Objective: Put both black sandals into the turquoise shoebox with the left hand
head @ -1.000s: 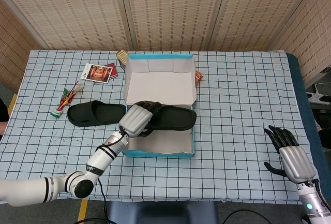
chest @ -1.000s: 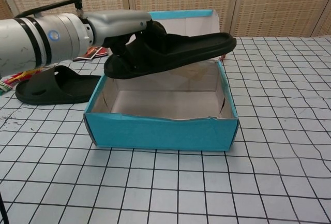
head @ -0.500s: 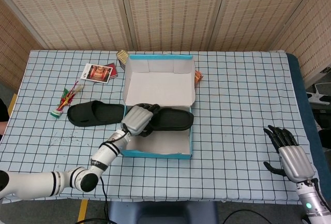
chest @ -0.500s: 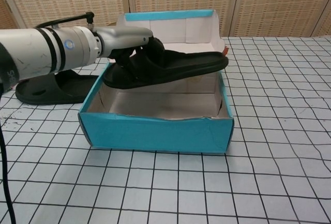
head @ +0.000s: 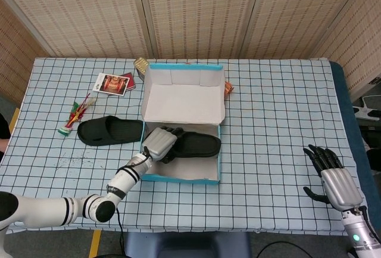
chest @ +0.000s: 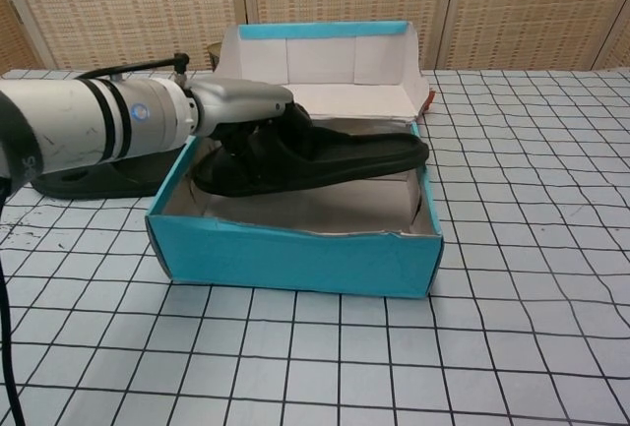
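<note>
My left hand (head: 159, 143) (chest: 241, 116) grips the strap end of a black sandal (head: 194, 145) (chest: 325, 158) and holds it inside the open turquoise shoebox (head: 180, 177) (chest: 295, 254), its heel end near the right wall. The second black sandal (head: 110, 131) (chest: 94, 178) lies flat on the table just left of the box, largely hidden behind my forearm in the chest view. At the table's front right corner my right hand (head: 334, 180) rests with fingers spread and nothing in it.
The box lid (head: 184, 97) stands open behind the box. A card packet (head: 113, 83), a small box (head: 141, 65) and a bundle of coloured sticks (head: 76, 115) lie at the back left. An orange item (head: 228, 89) peeks out right of the lid.
My left hand has lowered the sandal from above the rim down into the box. The box has shifted slightly to the left. The right hand has not moved.
</note>
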`<state>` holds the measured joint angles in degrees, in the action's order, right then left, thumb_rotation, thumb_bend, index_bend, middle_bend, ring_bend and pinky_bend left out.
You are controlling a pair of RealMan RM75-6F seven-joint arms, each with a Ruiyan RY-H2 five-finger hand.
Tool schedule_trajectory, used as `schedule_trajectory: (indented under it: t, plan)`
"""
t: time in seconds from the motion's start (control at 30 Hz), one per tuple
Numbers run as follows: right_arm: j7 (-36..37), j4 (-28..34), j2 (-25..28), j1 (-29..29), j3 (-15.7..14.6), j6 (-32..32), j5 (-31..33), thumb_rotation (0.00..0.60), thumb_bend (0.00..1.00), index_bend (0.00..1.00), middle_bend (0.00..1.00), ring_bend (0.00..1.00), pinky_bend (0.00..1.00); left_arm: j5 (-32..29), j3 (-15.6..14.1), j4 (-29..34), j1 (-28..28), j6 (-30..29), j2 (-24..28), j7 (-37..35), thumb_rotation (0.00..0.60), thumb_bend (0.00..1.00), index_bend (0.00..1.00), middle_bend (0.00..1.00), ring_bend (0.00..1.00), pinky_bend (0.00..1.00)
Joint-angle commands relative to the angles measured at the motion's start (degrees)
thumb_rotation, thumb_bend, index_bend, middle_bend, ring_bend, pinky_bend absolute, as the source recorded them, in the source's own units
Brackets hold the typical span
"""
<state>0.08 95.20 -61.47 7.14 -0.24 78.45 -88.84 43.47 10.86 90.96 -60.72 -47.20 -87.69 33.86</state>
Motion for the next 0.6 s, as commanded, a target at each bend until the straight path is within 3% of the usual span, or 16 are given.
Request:
schedule_trajectory:
  t: [0.03,0.6]
  plan:
    - [0.03,0.00,0.02,0.01,-0.03,-0.03,-0.02,0.600,0.13,0.00,0.00,0.00,0.00,-0.31,-0.41,-0.05,-0.23,-0.32,-0.03,0.01,0.600,0.54,0.38,0.46,0.50,0.42]
    - [-0.15,0.14,0.00,0.34,-0.30,-0.74,-0.10,0.600,0.13,0.00,0.00,0.00,0.00,-3.11,-3.48,-6.41,-0.17,0.74,-2.94,-2.30,0.600,0.53,0.39,0.48,0.53,0.43]
